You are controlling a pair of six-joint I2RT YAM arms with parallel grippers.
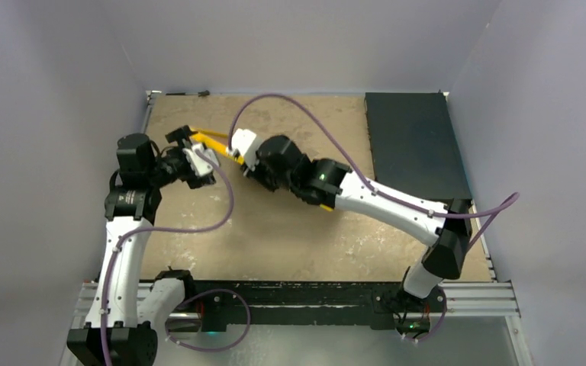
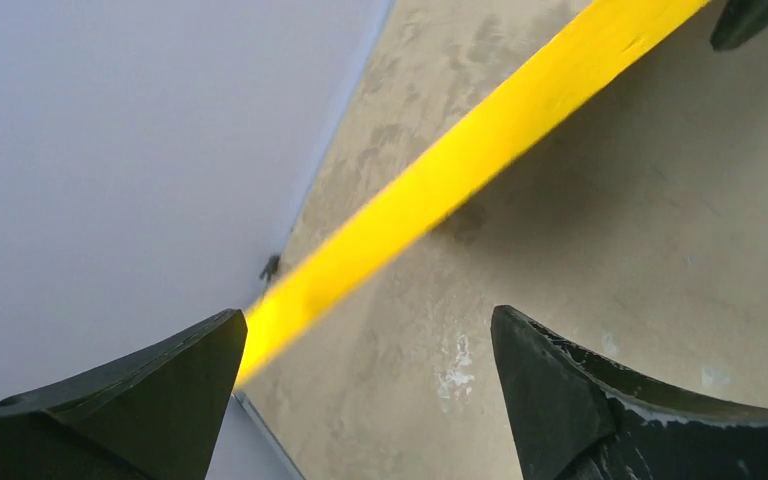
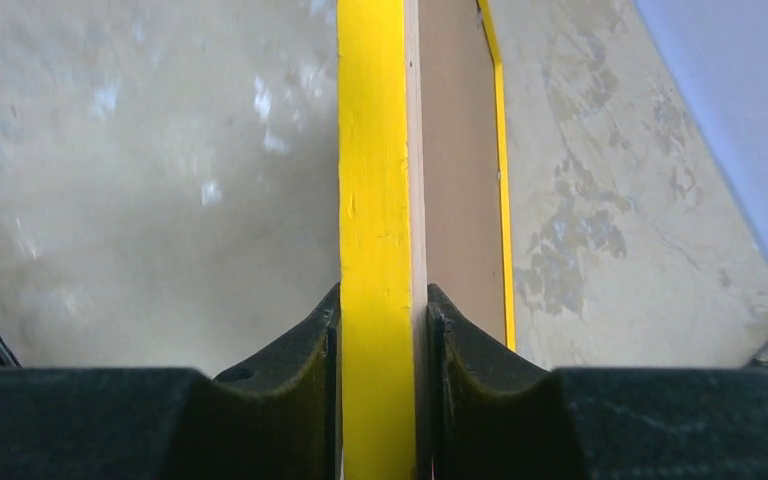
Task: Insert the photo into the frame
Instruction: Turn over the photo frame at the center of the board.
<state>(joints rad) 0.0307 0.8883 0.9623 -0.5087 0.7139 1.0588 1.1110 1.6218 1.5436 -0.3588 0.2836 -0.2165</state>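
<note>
The frame (image 3: 372, 200) stands on edge over the far left part of the counter (image 1: 290, 229), near its far edge. The right end effector (image 3: 382, 300) is clamped across its yellow border, one finger on each face. The left end effector (image 2: 365, 318) is spread wide and grips nothing. The yellow rail runs just beside its left finger, and whether they touch cannot be told.

The main risk is that only one grip carries the frame, and that grip sits on a narrow rail. The frame could pivot between the pads, or slip out and drop flat on the counter. A fall could shake out whatever sits inside the border. The open left finger is close enough to knock the rail if that arm swings. The purple cable (image 1: 225, 194) loops close by and might snag a corner.

As for what the frame holds, the right wrist view shows a plain brown panel inside the border. Whether this is a loose board or the frame's own back is unclear. The photo appears in no view, so its place cannot be told, and loading it looks not yet done. A dark mat (image 1: 416, 145) lies at the far right corner, well apart.
</note>
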